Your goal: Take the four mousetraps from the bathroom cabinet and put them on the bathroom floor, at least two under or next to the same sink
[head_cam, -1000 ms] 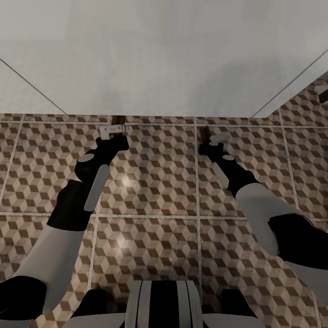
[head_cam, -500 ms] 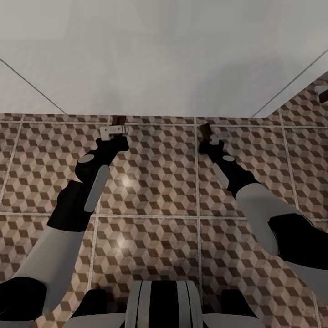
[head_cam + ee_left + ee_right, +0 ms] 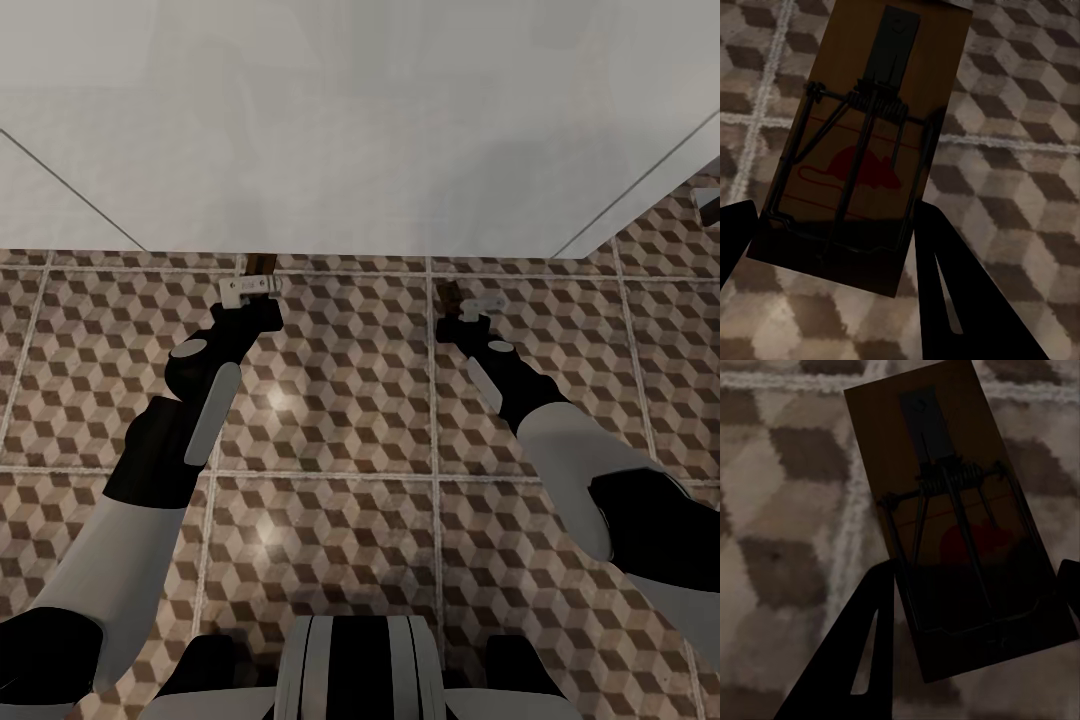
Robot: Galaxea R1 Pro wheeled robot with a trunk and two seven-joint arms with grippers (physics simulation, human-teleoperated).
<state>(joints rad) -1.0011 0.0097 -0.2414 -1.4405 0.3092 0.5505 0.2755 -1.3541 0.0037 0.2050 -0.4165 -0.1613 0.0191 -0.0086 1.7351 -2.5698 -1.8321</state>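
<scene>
mousetrap (image 3: pixel 862 150) between left gripper (image 3: pixel 832 255) fingers (image 3: pixel 945 285)

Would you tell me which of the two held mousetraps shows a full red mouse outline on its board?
The mousetrap in the left gripper: a red mouse shape is printed on it, while the mousetrap in the right gripper shows the same red mouse partly lost in shadow.

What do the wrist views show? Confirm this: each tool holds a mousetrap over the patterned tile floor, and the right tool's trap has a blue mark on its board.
One detail is wrong. The right tool does hold a mousetrap over the bathroom floor, but the right wrist view shows its mark is red, not blue. The left tool likewise holds its mousetrap.
</scene>
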